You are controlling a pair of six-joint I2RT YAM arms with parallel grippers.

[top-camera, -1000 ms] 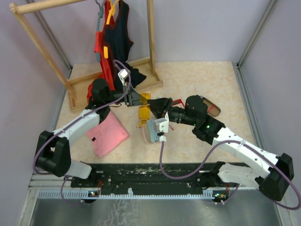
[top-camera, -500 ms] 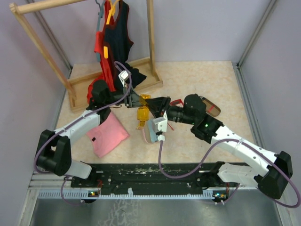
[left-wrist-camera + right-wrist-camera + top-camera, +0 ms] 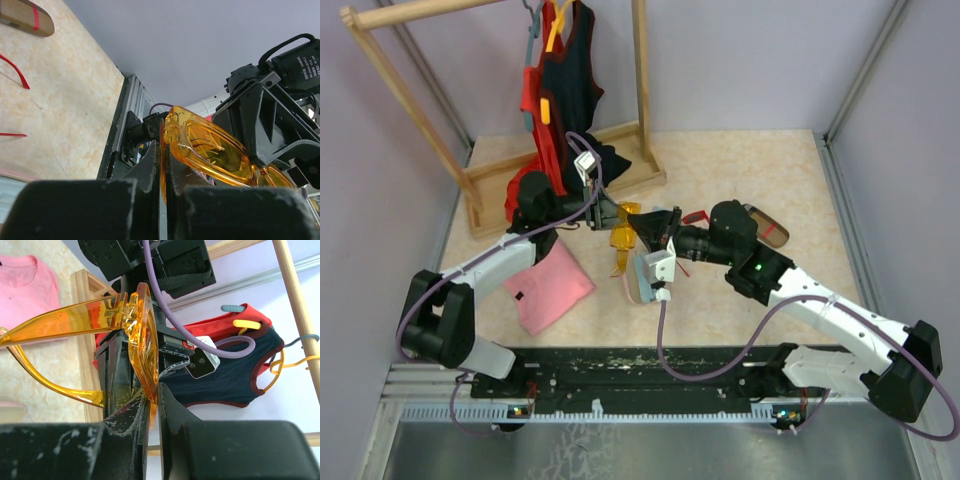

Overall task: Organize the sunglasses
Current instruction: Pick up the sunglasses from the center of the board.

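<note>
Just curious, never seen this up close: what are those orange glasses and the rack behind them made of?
The orange sunglasses look like glossy, see-through plastic: light passes through frame and arms alike, and the edges glint. The clothes rack looks like bare pale wood, matte, though the grain is too small to tell.

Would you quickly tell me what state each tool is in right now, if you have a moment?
Left tool: closed on the orange sunglasses.
Right tool: closed on the same orange sunglasses.
</note>
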